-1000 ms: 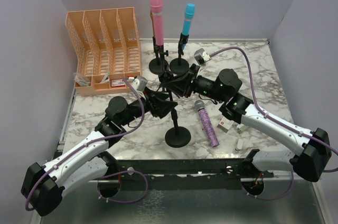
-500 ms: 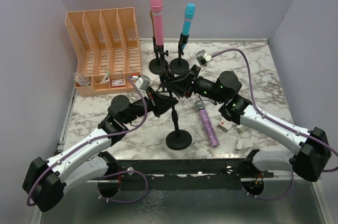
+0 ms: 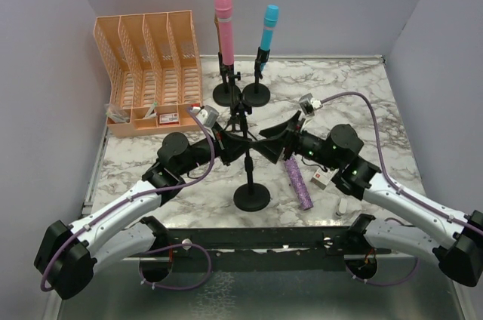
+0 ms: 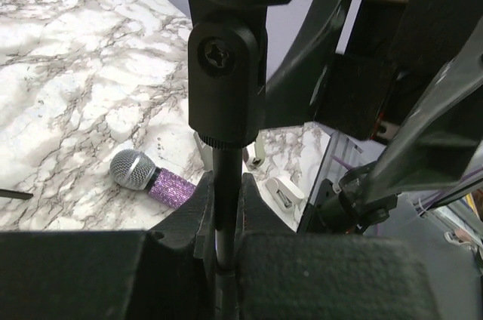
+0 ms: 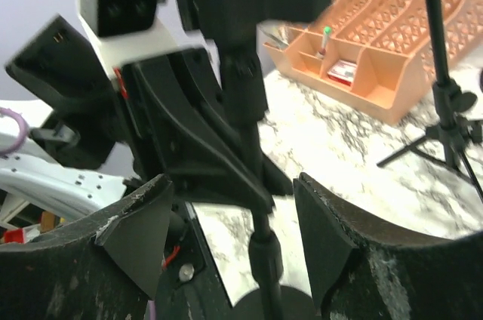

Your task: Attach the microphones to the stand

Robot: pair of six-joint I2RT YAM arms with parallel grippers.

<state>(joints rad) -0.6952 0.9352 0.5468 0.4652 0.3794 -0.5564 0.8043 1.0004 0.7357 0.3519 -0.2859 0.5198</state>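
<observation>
A black empty stand [image 3: 251, 197] with a round base stands mid-table. My left gripper [image 3: 243, 151] is shut on its thin pole [image 4: 226, 207], just under the black clip joint [image 4: 226, 71]. My right gripper [image 3: 273, 146] hangs open to the right of the pole [image 5: 255, 184], its fingertips [image 5: 139, 218] apart from it on either side. The glittery purple microphone [image 3: 297, 182] with a silver mesh head [image 4: 130, 170] lies flat on the marble beside the base. A pink microphone [image 3: 223, 16] and a blue microphone [image 3: 269, 26] sit upright in two stands at the back.
An orange mesh organizer [image 3: 147, 63] stands at the back left. A small white-and-red box [image 3: 322, 179] and a white piece [image 3: 343, 205] lie right of the purple microphone. The two back stands' bases [image 3: 241, 93] sit close behind the held stand.
My left gripper has shut on the stand's pole. My right gripper has opened, let go of the stand and drawn back to the right. The stand has shifted slightly.
</observation>
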